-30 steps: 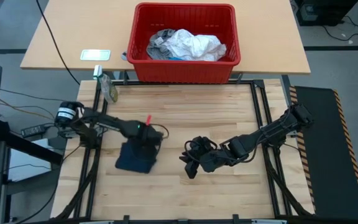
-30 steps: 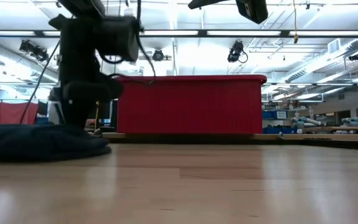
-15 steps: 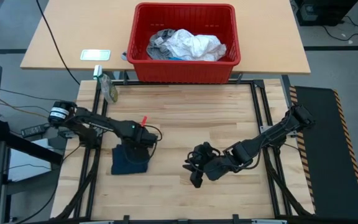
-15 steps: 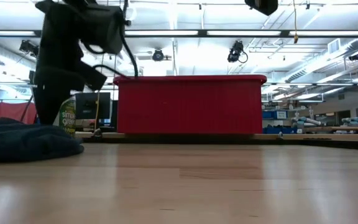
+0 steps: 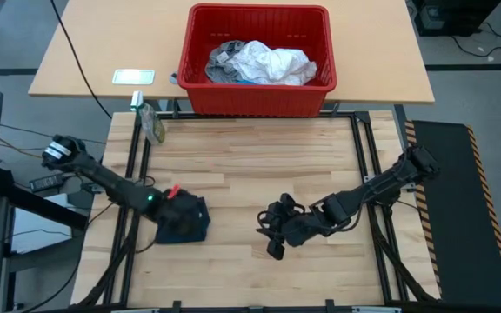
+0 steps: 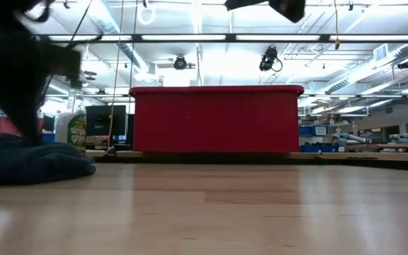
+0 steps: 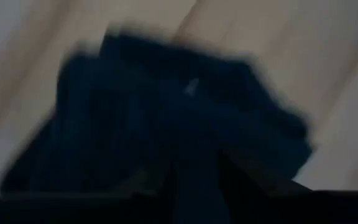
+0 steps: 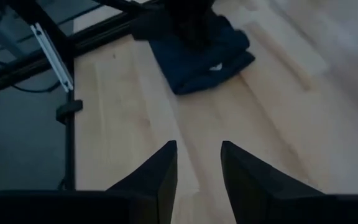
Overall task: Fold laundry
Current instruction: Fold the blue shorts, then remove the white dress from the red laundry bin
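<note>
Left gripper sits on the folded navy garment near the table's left edge, finger state unclear; right gripper fingers apart, idle mid-table. Risk: dragging cloth off the edge, undoing the fold.

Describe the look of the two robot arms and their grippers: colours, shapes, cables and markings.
Both arms are dark, slim and jointed. The left arm has a dark joint with white bands at its base, a small green light and a red mark near the left gripper. The right gripper has two dark tapered fingers.

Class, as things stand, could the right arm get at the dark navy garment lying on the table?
Probably yes. The right gripper is open over bare wood beside the navy garment, with nothing between them; the left gripper already sits on it.
</note>
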Robot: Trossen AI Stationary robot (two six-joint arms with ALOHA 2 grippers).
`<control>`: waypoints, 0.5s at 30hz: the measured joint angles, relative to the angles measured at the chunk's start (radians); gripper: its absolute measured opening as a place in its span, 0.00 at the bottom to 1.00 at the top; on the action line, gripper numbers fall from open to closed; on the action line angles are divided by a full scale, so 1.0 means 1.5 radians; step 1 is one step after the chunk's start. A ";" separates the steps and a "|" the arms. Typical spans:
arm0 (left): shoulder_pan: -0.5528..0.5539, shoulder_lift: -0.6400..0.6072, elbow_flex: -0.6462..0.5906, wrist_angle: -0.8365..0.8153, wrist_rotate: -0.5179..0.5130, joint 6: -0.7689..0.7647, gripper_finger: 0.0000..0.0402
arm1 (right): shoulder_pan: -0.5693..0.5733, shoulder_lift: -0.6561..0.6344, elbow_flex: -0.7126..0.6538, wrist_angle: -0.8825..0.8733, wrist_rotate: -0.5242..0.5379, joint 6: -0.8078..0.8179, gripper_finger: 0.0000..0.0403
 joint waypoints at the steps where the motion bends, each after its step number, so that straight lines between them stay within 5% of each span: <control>1: -0.007 0.001 -0.012 -0.001 0.002 -0.035 0.29 | -0.005 0.000 0.000 0.006 0.000 -0.024 0.33; 7: -0.024 -0.008 -0.005 -0.024 0.039 -0.117 0.29 | -0.085 -0.015 -0.001 0.034 -0.040 -0.105 0.33; 12: 0.010 -0.029 0.070 -0.028 0.013 0.010 0.29 | -0.212 -0.033 0.000 0.086 -0.076 -0.180 0.35; 15: 0.055 -0.046 0.121 -0.042 -0.053 0.110 0.29 | -0.323 -0.033 0.011 0.099 -0.165 -0.174 0.37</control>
